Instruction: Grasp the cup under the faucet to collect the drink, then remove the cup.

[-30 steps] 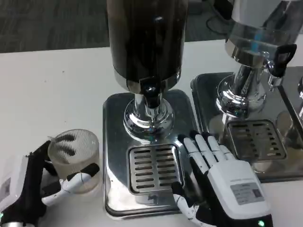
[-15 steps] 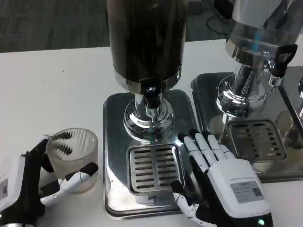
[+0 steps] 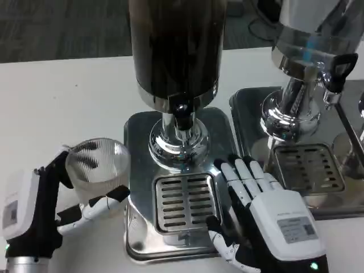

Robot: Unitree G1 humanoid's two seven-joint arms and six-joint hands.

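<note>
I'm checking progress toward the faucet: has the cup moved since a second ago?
Yes. The cup, held by the left hand, has shifted right, closer to the dispenser's steel base, nearly touching its left edge.

The cup (image 3: 98, 169) sits in the left hand (image 3: 42, 213) at eight o'clock from the faucet (image 3: 182, 116), just beside the drip tray (image 3: 185, 202). The right hand (image 3: 267, 219) rests on that tray's four-o'clock side. A second dispenser (image 3: 310, 68) stands at three o'clock.

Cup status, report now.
Left hand holds cup, left of drip tray, not yet under faucet. Right hand rests on tray's right edge, holds nothing.
</note>
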